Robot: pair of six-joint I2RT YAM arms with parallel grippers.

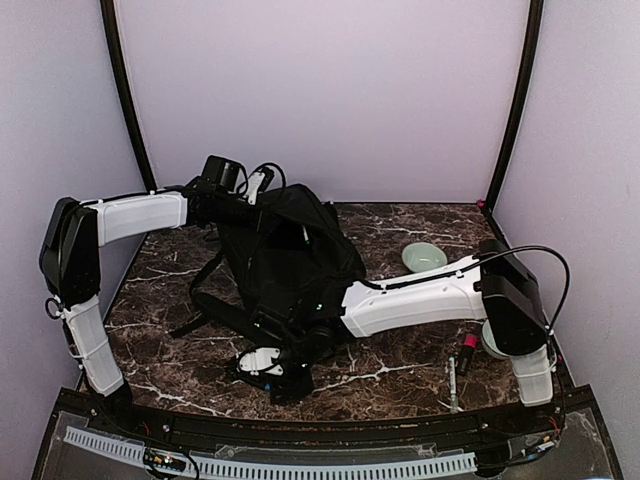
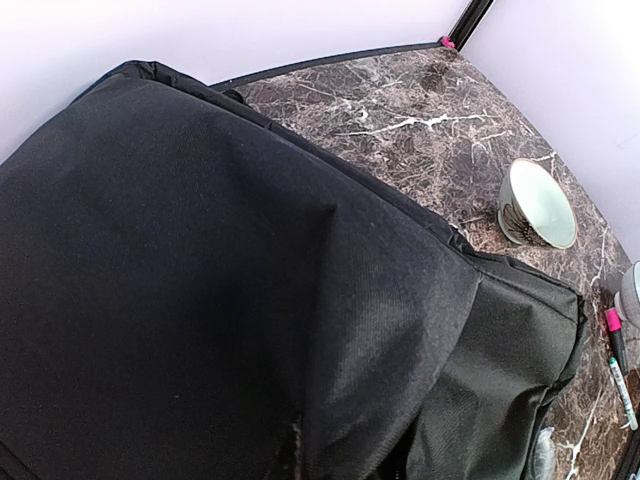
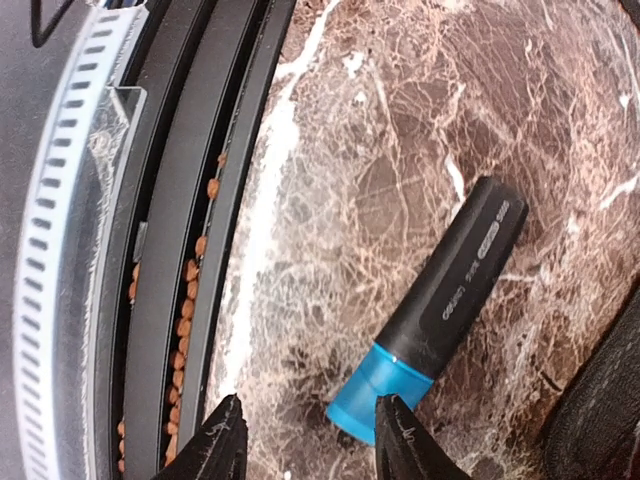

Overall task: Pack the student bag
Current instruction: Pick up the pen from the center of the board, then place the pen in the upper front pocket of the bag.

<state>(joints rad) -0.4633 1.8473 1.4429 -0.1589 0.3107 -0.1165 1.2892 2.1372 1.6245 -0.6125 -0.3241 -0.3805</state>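
Large black soft-fabric student bag [image 1: 290, 250] mid dark marble bench [image 1: 400, 360]. Your L end effector [image 1: 225, 195] closed at bag top, fingers hidden by fabric. R end effector [image 3: 312, 450] open, tips either side of blue-capped black marker [image 3: 450, 280] lying on bench.

Black student bag [image 1: 290, 250], worktop [image 1: 400, 365] dark brown marble with white veins, marker [image 3: 440, 300] just ahead of the right hand [image 3: 312, 440] black with blue cap, bowl [image 2: 542, 203] pale green inside with dark-patterned outside, arms [image 1: 415, 300] white.
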